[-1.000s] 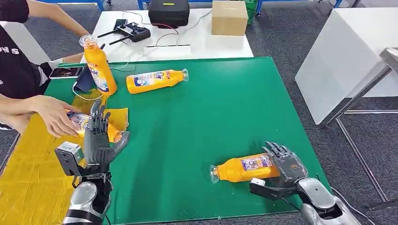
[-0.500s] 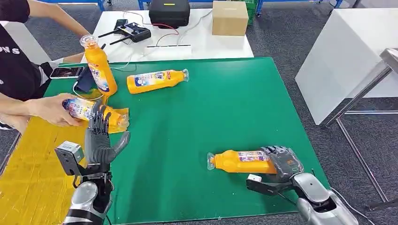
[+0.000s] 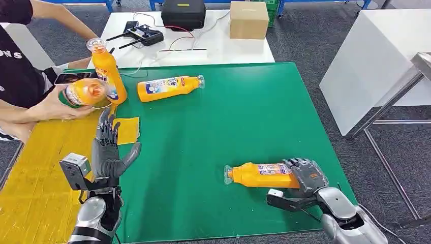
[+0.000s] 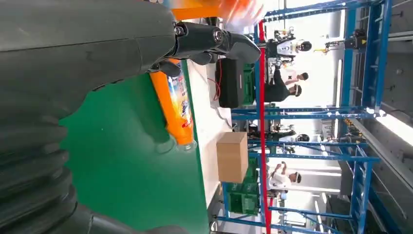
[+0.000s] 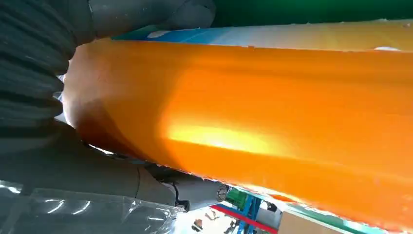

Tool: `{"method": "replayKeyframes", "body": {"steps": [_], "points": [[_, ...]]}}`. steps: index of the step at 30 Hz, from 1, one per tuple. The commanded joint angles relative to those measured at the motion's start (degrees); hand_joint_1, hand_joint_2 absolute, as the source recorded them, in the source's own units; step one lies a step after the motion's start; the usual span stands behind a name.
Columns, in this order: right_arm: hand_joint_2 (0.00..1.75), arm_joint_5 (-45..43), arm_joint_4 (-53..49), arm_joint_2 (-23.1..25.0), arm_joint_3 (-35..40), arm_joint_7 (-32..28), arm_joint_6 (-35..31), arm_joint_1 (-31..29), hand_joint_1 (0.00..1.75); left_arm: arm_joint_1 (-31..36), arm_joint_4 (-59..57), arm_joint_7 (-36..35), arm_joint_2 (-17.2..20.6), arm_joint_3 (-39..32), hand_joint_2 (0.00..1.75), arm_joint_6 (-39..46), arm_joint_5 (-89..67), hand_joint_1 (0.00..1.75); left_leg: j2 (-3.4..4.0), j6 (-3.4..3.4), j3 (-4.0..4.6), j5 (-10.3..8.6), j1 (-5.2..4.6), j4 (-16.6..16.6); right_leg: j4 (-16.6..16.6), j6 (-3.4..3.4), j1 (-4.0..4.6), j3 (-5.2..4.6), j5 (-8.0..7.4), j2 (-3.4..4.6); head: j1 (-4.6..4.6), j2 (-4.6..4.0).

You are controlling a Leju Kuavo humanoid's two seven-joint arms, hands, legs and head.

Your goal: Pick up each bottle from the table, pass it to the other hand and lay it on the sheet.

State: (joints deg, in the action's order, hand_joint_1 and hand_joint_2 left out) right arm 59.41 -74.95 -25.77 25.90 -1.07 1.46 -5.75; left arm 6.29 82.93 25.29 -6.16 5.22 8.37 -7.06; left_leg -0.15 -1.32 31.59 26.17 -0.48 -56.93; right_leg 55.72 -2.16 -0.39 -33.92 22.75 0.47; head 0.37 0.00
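An orange bottle [image 3: 259, 175] lies near the front right of the green mat [image 3: 228, 117], cap pointing left. My right hand [image 3: 306, 175] grips its base, and up close its fingers [image 5: 146, 12] wrap the orange bottle body [image 5: 272, 117]. My left hand [image 3: 108, 152] stands open with fingers up at the edge of the yellow sheet [image 3: 35, 178], holding nothing. A second bottle [image 3: 170, 86] lies at the back of the mat, also seen as the lying bottle [image 4: 175, 105]. A third bottle [image 3: 106, 71] stands upright at the back left.
A person at the left holds another orange bottle [image 3: 84, 93] in one hand above the sheet's far end. Behind the mat a white table [image 3: 213, 48] carries a cardboard box [image 3: 249, 19], a black case [image 3: 183, 12] and cables. A white cabinet [image 3: 376, 56] stands to the right.
The person has lifted a bottle off the sheet near my left hand and raised it toward the upright bottle. My right hand has closed on the near bottle, which turned level.
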Motion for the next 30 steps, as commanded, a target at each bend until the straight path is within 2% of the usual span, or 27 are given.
{"method": "replayKeyframes", "body": {"steps": [1,15,16,17,18,19,21,22,23,27,30], "points": [[1.75,0.01,4.92,1.21,2.51,0.04,0.68,-0.07,1.64,2.0,-3.4,-0.23,0.0,0.53,1.75,-0.06,0.13,0.0,-0.1,0.12,-0.14,0.01,0.1,0.08,-0.14,0.06,0.1,0.21,0.02,-0.15,-0.02,0.0],[1.75,0.01,4.92,1.21,2.51,0.04,0.68,-0.07,1.64,2.0,-3.4,-0.23,0.0,0.53,1.75,-0.06,0.13,0.0,-0.07,0.07,-0.1,0.0,0.07,0.05,-0.1,0.03,0.07,0.16,0.01,-0.11,0.0,0.0],[1.75,-21.59,-0.98,22.81,-19.09,-21.56,-13.54,-0.51,1.75,2.5,-0.09,-3.1,3.31,12.43,1.75,-19.73,0.95,0.0,-0.1,0.12,-0.14,0.01,0.11,0.08,-0.16,0.05,0.11,0.22,0.01,-0.15,0.0,0.0],[1.75,-33.12,-2.84,32.94,-17.95,-20.21,-15.1,-4.06,1.75,2.34,1.65,-6.31,1.52,16.1,1.75,-17.34,0.42,0.0,-0.1,0.09,-0.12,0.01,0.08,0.07,-0.12,0.04,0.08,0.19,0.01,-0.13,0.0,0.0],[1.75,-32.49,-2.42,34.75,-13.81,-16.39,-17.53,-6.55,1.75,2.93,1.97,-7.86,1.07,19.11,1.75,-14.82,0.24,0.0,0.31,0.15,0.01,0.0,0.15,0.03,-0.09,0.11,0.15,-0.07,-0.12,0.28,-0.02,0.0],[1.75,-34.54,-1.35,34.68,-9.59,-14.48,-20.36,-8.26,1.75,4.08,1.46,-8.9,1.81,22.26,1.75,-12.37,1.79,0.0,0.38,0.14,0.08,0.01,0.16,-0.02,-0.04,0.1,0.15,-0.1,-0.14,0.35,0.11,0.0],[1.75,-37.4,-0.45,33.75,-7.35,-15.57,-21.7,-8.38,1.75,5.39,0.43,-8.8,2.89,23.69,1.75,-11.69,3.39,0.0,0.66,0.26,0.14,0.06,0.29,-0.06,0.11,0.18,0.25,-0.22,-0.15,0.62,0.22,0.0],[1.75,-38.79,-0.39,33.19,-6.88,-16.79,-21.94,-7.92,1.75,5.83,-0.04,-8.58,3.32,23.74,1.75,-11.68,4.03,0.0,0.38,0.2,0.28,-0.06,0.16,0.05,0.11,0.18,0.11,-0.39,-0.16,0.35,0.0,0.0],[1.75,-39.37,-0.35,33.04,-6.85,-17.39,-21.84,-7.65,1.75,6.02,-0.27,-8.44,3.44,23.7,1.75,-11.86,4.3,0.0,0.43,0.26,0.22,-0.02,0.13,0.05,0.15,0.3,0.1,-0.38,-0.14,0.37,-0.2,0.0],[1.75,-41.12,0.78,32.77,-6.25,-19.26,-21.35,-7.55,1.75,6.68,-0.93,-7.97,3.81,23.78,1.75,-12.63,5.27,0.0,-0.04,0.3,0.17,-0.15,0.2,0.06,0.12,0.28,0.25,-0.23,-0.05,-0.01,-0.13,0.0],[1.75,-41.12,0.78,32.77,-6.25,-19.26,-21.35,-7.55,1.75,6.68,-0.93,-7.97,3.81,23.78,1.75,-12.63,5.27,0.0,0.06,0.31,0.35,-0.14,0.25,0.03,0.16,0.26,0.28,-0.37,-0.08,0.08,-0.07,0.0]]}}
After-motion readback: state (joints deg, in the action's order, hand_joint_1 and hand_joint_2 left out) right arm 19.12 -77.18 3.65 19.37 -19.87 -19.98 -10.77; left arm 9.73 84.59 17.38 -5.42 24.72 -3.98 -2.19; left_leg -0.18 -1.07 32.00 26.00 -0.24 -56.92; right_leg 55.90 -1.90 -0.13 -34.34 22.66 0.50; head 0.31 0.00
